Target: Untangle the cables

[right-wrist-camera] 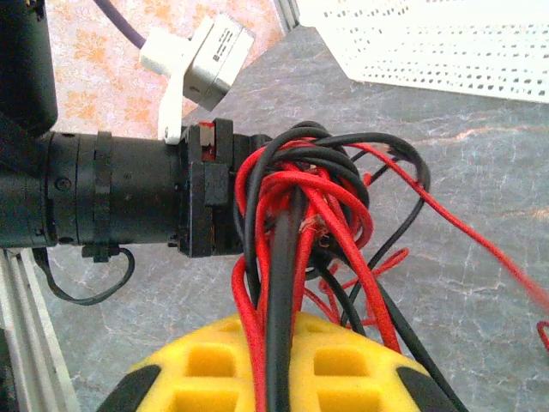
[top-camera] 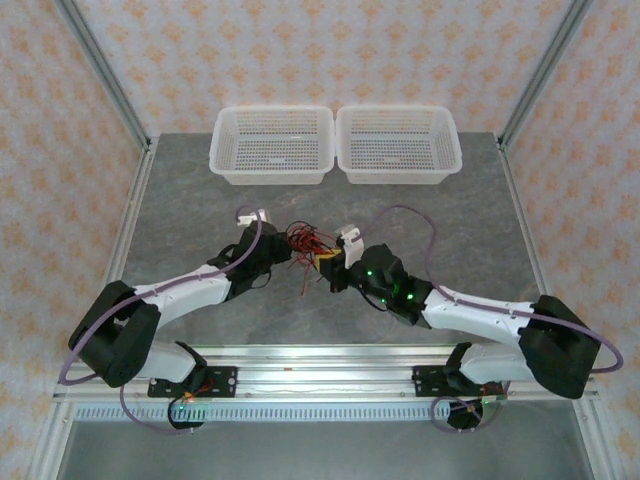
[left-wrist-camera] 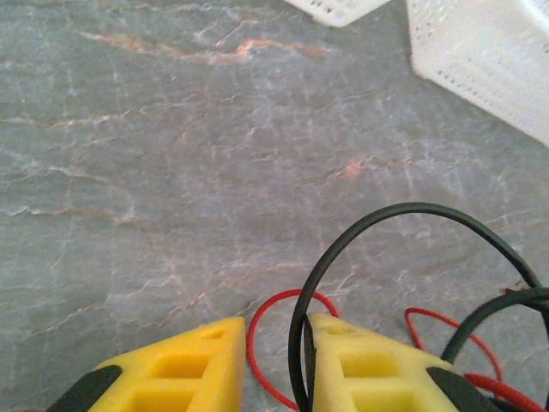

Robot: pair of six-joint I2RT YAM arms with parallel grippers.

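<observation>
Between my two wrists, mid-desk, the cables (top-camera: 305, 243) sit as one knot of thin red and black wire, with curls spilling toward the near side. My right fingers (top-camera: 326, 264) are pressed together on a whole sheaf of them; several red strands and a black one run straight down through the pinch. My left fingers (top-camera: 289, 251) stand a little spread. A black loop lies against the inner face of one, a red loop sits in the gap, and they grip nothing that I can see.

That is where I expect trouble. With so many strands clamped on the right, any pull apart would likely cinch the knot tighter rather than free one wire. If the left closes now, it may catch both loops at once. It may also miss the black one, which looks springy and could slip out. My wrists are very close, so a careless swing could knock them together. A sharp tug might drag the bundle across the desk (top-camera: 200, 200) toward the white baskets (top-camera: 270, 172) at the far edge, or whip a loose red end around an arm.
</observation>
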